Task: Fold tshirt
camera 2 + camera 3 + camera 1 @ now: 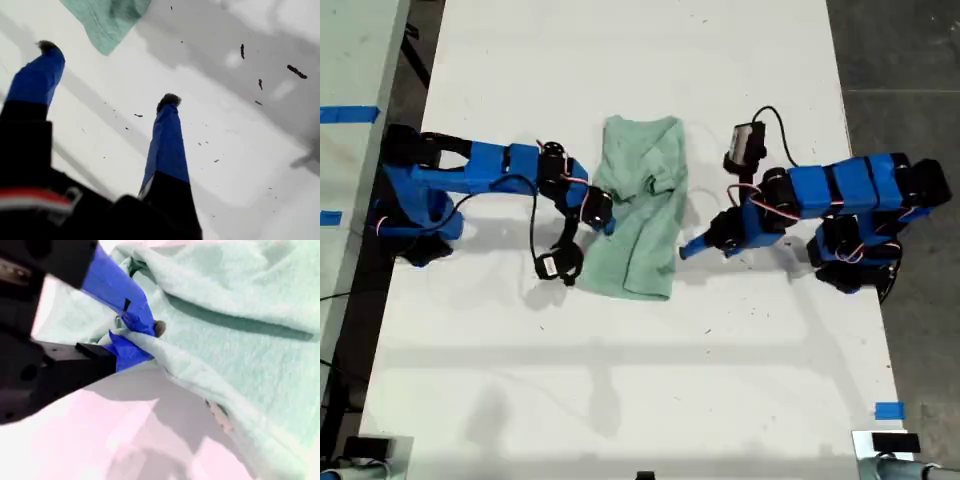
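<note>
The pale mint-green tshirt [645, 235] lies on the white table [640, 380] between the two arms, folded into a narrow strip with a bunched fold near its middle. My second gripper [605, 218], on the arm at the exterior view's left, is shut on that side's cloth edge. The second wrist view shows its blue tips [150, 332] pinching a ridge of the tshirt [240, 355]. My first gripper [688, 250], on the arm at the exterior view's right, stands open just off the opposite edge. The first gripper [108, 74] holds nothing, and a tshirt [107, 20] corner lies beyond its fingertips.
A blue tape mark [888, 410] sits near the table's edge at the exterior view's lower right. A second surface with blue tape [345, 113] runs along the exterior view's left. Small dark specks [296, 71] dot the table.
</note>
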`<action>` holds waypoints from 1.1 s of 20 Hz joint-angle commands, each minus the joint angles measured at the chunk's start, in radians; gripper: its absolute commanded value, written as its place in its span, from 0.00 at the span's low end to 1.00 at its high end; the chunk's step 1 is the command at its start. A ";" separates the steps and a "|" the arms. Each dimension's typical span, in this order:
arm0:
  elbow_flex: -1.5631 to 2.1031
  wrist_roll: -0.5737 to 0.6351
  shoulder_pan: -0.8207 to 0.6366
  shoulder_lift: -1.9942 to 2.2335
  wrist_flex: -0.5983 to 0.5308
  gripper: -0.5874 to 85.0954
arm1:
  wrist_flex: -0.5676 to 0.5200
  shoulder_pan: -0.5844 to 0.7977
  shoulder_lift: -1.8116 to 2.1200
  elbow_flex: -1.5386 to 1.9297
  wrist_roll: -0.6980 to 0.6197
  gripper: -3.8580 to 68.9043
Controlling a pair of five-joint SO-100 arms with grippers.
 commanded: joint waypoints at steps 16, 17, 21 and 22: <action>-0.515 -0.005 -0.012 -0.086 0.558 0.34 | -0.006 -0.037 0.373 0.230 0.091 0.51; -0.483 -0.008 -0.009 -0.032 0.604 0.34 | 0.005 -0.040 0.396 0.245 0.097 0.52; 0.054 -0.080 0.009 0.337 0.440 0.33 | 0.034 -0.054 0.509 0.333 0.132 0.53; 0.281 -0.115 0.017 0.477 0.327 0.32 | 0.037 -0.057 0.546 0.364 0.140 0.53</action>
